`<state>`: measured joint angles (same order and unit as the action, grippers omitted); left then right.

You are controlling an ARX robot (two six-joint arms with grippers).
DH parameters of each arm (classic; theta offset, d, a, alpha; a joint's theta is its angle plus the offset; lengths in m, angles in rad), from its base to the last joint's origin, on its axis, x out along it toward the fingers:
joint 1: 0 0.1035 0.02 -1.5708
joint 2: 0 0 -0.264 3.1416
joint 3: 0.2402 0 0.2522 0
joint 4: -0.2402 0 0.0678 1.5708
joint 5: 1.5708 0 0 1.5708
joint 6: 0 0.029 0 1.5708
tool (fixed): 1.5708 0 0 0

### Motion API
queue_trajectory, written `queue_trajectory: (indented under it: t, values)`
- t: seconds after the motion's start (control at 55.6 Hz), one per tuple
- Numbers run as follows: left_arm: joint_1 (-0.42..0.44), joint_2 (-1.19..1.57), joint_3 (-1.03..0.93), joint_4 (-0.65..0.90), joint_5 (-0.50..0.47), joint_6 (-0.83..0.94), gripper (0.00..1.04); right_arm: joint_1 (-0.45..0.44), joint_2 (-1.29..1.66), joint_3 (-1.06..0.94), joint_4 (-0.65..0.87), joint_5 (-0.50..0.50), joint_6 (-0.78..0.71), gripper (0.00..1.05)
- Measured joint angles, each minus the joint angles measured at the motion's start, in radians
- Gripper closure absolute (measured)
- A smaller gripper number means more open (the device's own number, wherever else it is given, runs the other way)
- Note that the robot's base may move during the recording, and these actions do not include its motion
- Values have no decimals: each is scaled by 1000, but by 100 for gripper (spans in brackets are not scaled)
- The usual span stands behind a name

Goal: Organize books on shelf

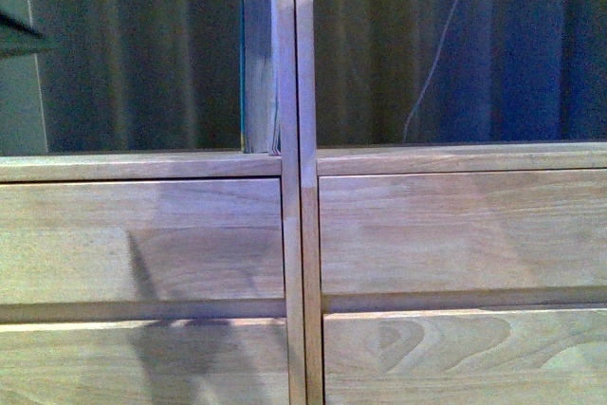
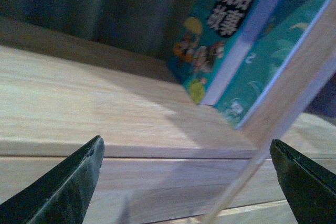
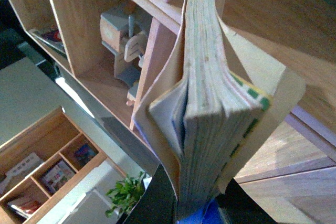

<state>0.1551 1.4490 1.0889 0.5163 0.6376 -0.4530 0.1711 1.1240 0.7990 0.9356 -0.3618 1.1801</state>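
The front view faces the light natural-wood shelving unit (image 1: 455,234) square-on and close, central double upright (image 1: 295,187) near mid-frame. The left wrist view sits low over a cubby floor (image 2: 105,108), looking past the left gripper (image 2: 186,141) between its 2 dark fingertips (image 2: 68,187); both share the teal-covered books (image 2: 231,40) beside that upright. The right wrist view looks along the thick beige-paged book (image 3: 210,103), close to the lens, toward the unit.

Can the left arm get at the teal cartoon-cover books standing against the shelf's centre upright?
Probably yes. The left gripper is open and faces the teal cartoon-cover books across bare light-wood shelf board; nothing lies between. Their far side presses the wooden upright, so only the near side looks free.
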Motion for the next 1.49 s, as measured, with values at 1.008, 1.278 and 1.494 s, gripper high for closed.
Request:
queue_trajectory:
  t: [1.008, 1.278, 1.494]
  values:
    - [-223, 42, -65, 719, 332, -723, 7, 270, 239, 195, 125, -54, -158, 97]
    - [-221, 49, -65, 841, 335, -811, 7, 271, 240, 200, 135, -56, -167, 97]
    - [-220, 50, -65, 878, 335, -828, 7, 193, 243, 195, 174, -46, -136, 97]
